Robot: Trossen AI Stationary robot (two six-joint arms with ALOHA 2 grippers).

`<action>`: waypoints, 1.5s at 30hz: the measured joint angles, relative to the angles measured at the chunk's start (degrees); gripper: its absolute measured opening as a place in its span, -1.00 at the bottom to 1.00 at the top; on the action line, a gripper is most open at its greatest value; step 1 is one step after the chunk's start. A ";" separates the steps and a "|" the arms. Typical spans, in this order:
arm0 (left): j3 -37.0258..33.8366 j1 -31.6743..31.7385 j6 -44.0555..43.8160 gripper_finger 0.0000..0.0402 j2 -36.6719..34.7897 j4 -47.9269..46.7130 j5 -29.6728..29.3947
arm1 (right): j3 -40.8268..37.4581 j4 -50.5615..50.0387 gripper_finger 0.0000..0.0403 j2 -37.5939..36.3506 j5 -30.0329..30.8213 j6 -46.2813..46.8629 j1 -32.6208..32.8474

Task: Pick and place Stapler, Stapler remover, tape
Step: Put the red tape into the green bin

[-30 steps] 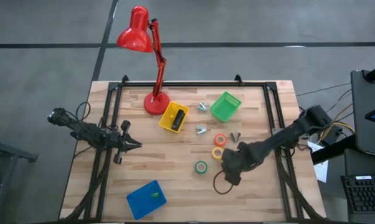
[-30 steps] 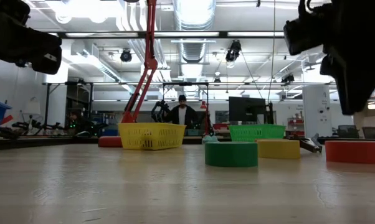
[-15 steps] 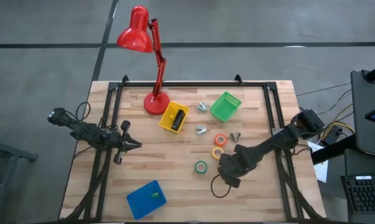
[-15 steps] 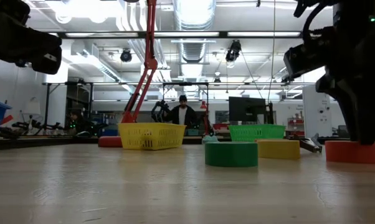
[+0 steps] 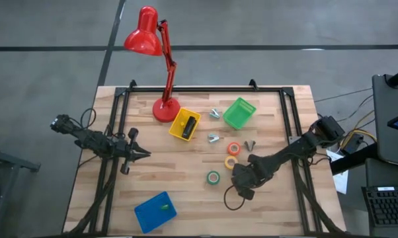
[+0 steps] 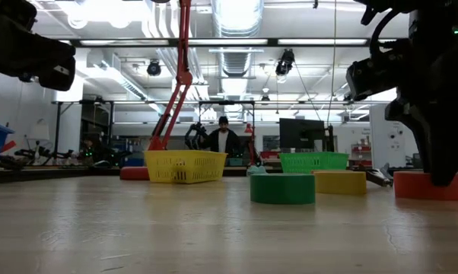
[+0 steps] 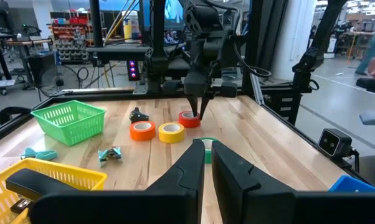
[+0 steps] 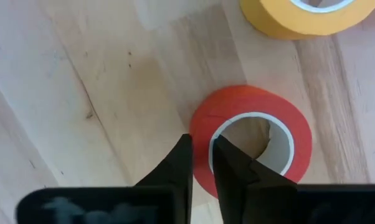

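On the wooden table [image 5: 186, 168], right tool [image 8: 200, 163] pinches flat-lying red tape's [image 8: 253, 138] wall.

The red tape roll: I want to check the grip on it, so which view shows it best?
The right wrist view: the red tape roll shows large in it, with the right claw pinching its wall. The low view shows its side behind a finger. The left wrist view shows it small. In the high view the arm hides it.

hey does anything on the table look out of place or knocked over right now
Nothing stands out. The tape rolls lie flat on the table, the yellow basket, green basket and blue bin sit upright, and the lamp stands. The right claw pinches the red roll's wall.
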 joint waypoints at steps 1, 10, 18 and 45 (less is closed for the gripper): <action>0.00 0.02 0.00 -0.83 0.00 0.00 0.02 | 0.00 0.00 -0.84 0.00 0.05 -0.05 0.00; 0.00 0.00 0.00 -0.83 0.00 0.00 0.02 | 1.91 -0.50 -0.85 -0.87 0.87 -2.63 -2.25; 0.00 0.00 0.00 -0.83 0.00 0.00 0.01 | 6.98 -4.09 -0.85 -4.66 7.47 -12.26 -6.45; -0.07 0.02 0.00 -0.83 0.20 0.41 0.02 | 4.63 0.83 -0.85 -12.96 9.96 -22.88 -47.35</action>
